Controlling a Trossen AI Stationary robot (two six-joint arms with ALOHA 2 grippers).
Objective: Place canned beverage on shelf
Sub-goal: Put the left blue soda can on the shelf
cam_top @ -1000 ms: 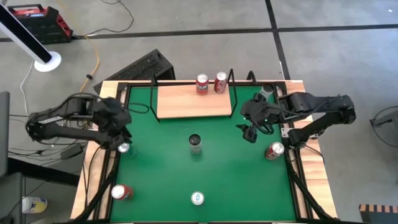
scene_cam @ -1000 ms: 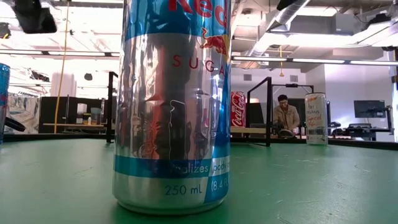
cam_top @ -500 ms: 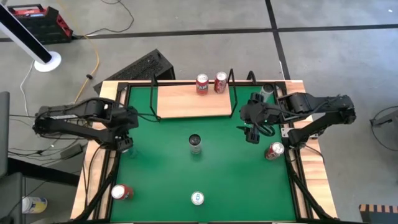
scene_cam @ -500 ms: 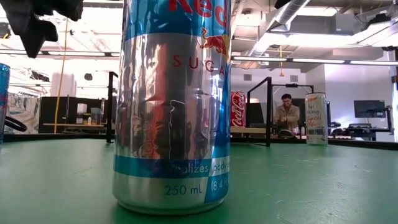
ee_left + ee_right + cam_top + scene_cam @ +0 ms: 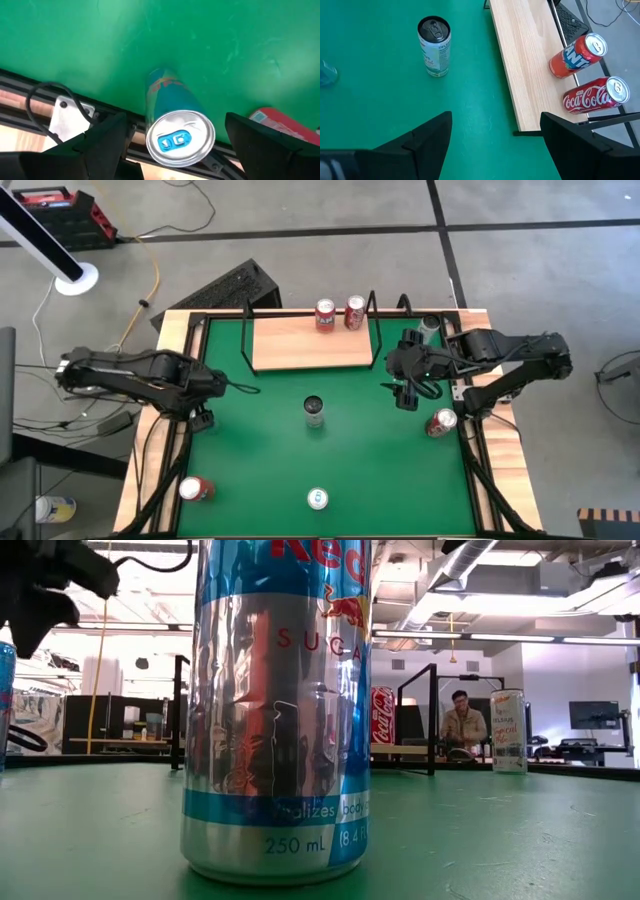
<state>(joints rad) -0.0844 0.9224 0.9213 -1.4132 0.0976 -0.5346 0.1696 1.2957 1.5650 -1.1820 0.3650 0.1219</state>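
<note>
A blue beverage can with a silver top (image 5: 180,137) stands upright on the green mat at the table's left edge. My left gripper (image 5: 176,119) hangs right over it, pointing down and open, one finger on each side of the can's top without touching; the high view shows the left gripper (image 5: 200,415) covering the can. The shelf (image 5: 310,340), a light-wood board in a black wire frame, lies at the far side with two red cans (image 5: 340,312) on its far edge. My right gripper (image 5: 405,390) waits open above the mat by the shelf's right end.
More cans stand on the mat: a pale one in the middle (image 5: 314,410), a red one near left (image 5: 195,488), one near centre (image 5: 317,498), one at the right (image 5: 441,422). A Red Bull can (image 5: 275,710) fills the low view. A black rail (image 5: 100,112) runs beside the blue can.
My left gripper has come down and toward the table's near edge, tipping to point more steeply down, and now stands over the blue can at the left edge, hiding it from above. The can has stayed in place.
</note>
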